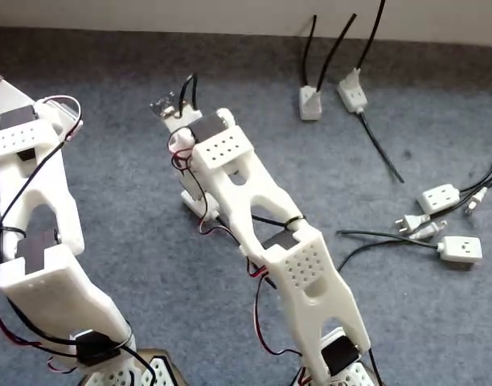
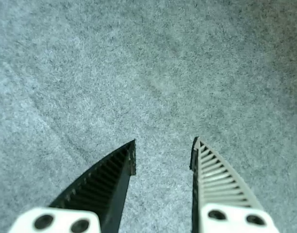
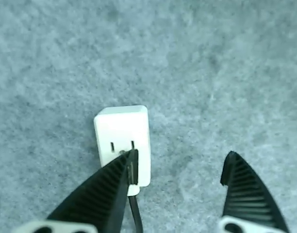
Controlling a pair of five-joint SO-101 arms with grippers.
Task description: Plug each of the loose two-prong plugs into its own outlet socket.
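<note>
Reference item: the central outlet socket [image 3: 122, 138]. It is a white block with a two-slot face turned upward. It lies flat on the grey carpet [image 1: 133, 241], and a black cord [image 3: 135, 213] leaves one end.

1. Left of the central outlet socket: the left gripper [image 2: 163, 145] hangs over bare carpet. Its fingers are apart with nothing between them.
2. At the central outlet socket: the right gripper [image 3: 181, 162] hangs directly above it, fingers apart and holding nothing. The tip of the black finger [image 3: 107, 187] overlaps the slotted face; contact cannot be confirmed. The other finger is beside the block, over carpet.
3. Beyond and right of the central outlet socket: the first far outlet socket [image 1: 310, 103] and the second far outlet socket [image 1: 352, 93] lie side by side. Black cords run from both.
4. Well right of the central outlet socket: the farther side socket [image 1: 437, 198] and the nearer side socket [image 1: 460, 248]. A white two-prong plug [image 1: 413, 223] lies loose between them, seated in neither.
</note>
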